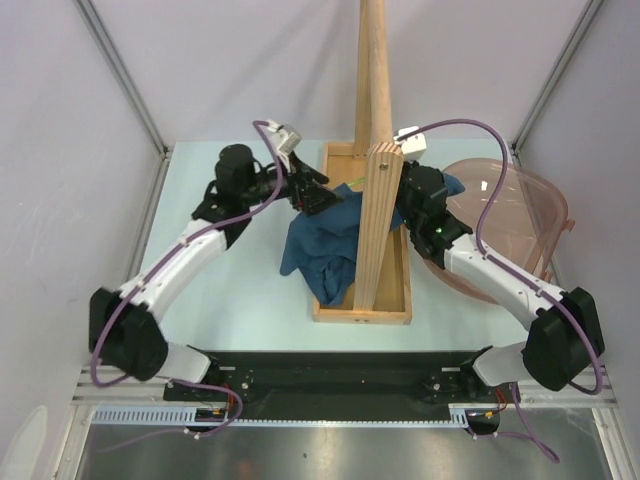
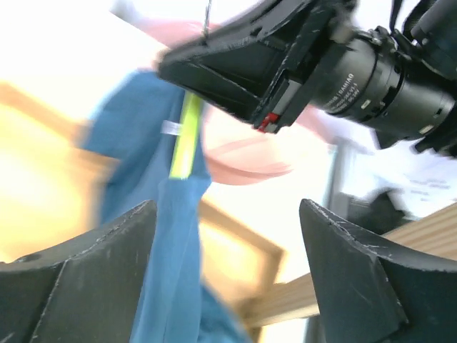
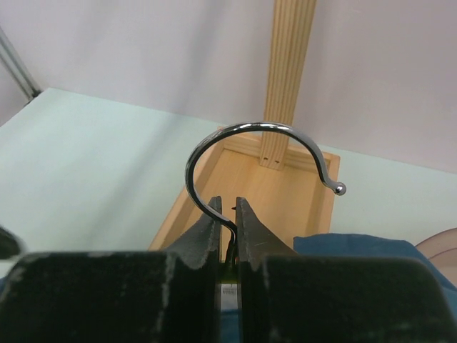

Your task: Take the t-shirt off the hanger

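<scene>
The dark teal-blue t-shirt (image 1: 322,242) hangs in a bunch over the wooden base, left of the pole. In the left wrist view the t-shirt (image 2: 161,236) drapes past my left finger (image 2: 100,257), with the lime-green hanger (image 2: 187,136) showing above it. My left gripper (image 1: 316,197) stands open at the shirt's upper left edge, and the left gripper (image 2: 225,246) has fabric just inside the left jaw. My right gripper (image 3: 228,214) is shut on the stem of the hanger's silver hook (image 3: 250,127). From above, the right gripper (image 1: 418,200) sits right of the pole, and a sliver of hanger (image 1: 352,183) shows.
A tall wooden pole (image 1: 375,150) rises from a shallow wooden tray base (image 1: 392,300) between the two arms. A pink translucent bowl (image 1: 515,220) stands at the right, under the right arm. The pale table (image 1: 230,290) is ringed by grey walls.
</scene>
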